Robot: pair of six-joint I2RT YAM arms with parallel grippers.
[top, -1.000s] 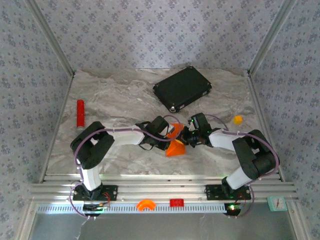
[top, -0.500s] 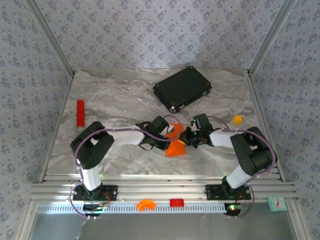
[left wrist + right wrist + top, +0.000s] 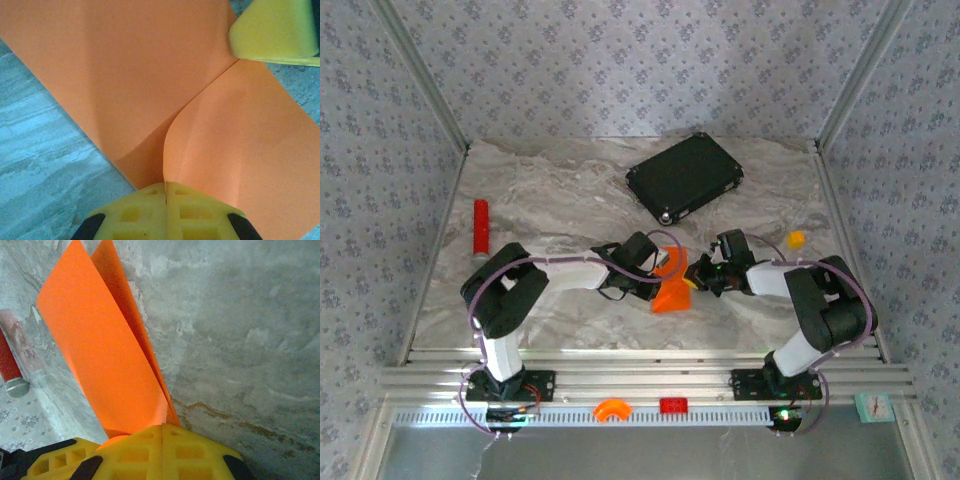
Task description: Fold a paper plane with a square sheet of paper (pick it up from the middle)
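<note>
The square sheet of thin bright orange paper (image 3: pixel 672 296) was held up between the two arms near the middle of the marbled grey surface (image 3: pixel 560 190), bent into a fold with a lengthwise crease. In the top view, most of it showed as an upright orange strip between the two grippers.

The left gripper (image 3: pixel 669 266) had its yellow fingers pressed together on one edge of the sheet (image 3: pixel 140 75), pinching it where two curved flaps met (image 3: pixel 165 189). One of the right gripper's yellow fingers (image 3: pixel 272 30) touched the paper's far edge at the crease.

The right gripper (image 3: pixel 699 277) was likewise pinched shut on the sheet (image 3: pixel 100 345), its fingertips (image 3: pixel 162 430) meeting on the narrow end of two layers that fanned away from it above the surface.

A red cylinder (image 3: pixel 480 226) lay well apart to the left, a black flat case (image 3: pixel 685 177) toward the back, and a small orange-yellow lump (image 3: pixel 796 240) to the right.
</note>
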